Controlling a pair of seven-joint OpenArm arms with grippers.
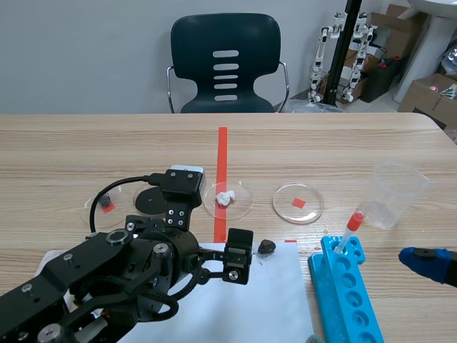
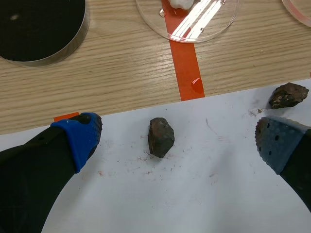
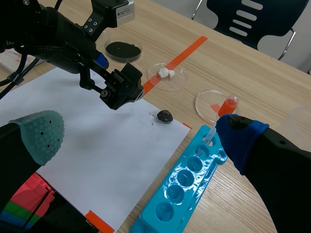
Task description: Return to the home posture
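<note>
At lower left, left gripper point(image 2: 179, 139) is hovering wide open, empty, over a rock point(image 2: 161, 137); right gripper point(image 3: 138, 133), lower right, is gaping empty, likely freed for homing.

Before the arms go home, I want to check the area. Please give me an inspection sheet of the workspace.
Surface: wooden table, white paper on it.
Job's things: nothing seen.
Clutter: two rocks on the paper, several dishes, blue rack with one tube, clear cup.
Tools: left tool open, one rock between its fingers, untouched; right tool open, empty.
Cables: black cable looped beside the dishes.
Surroundings: chair, boxes.
</note>
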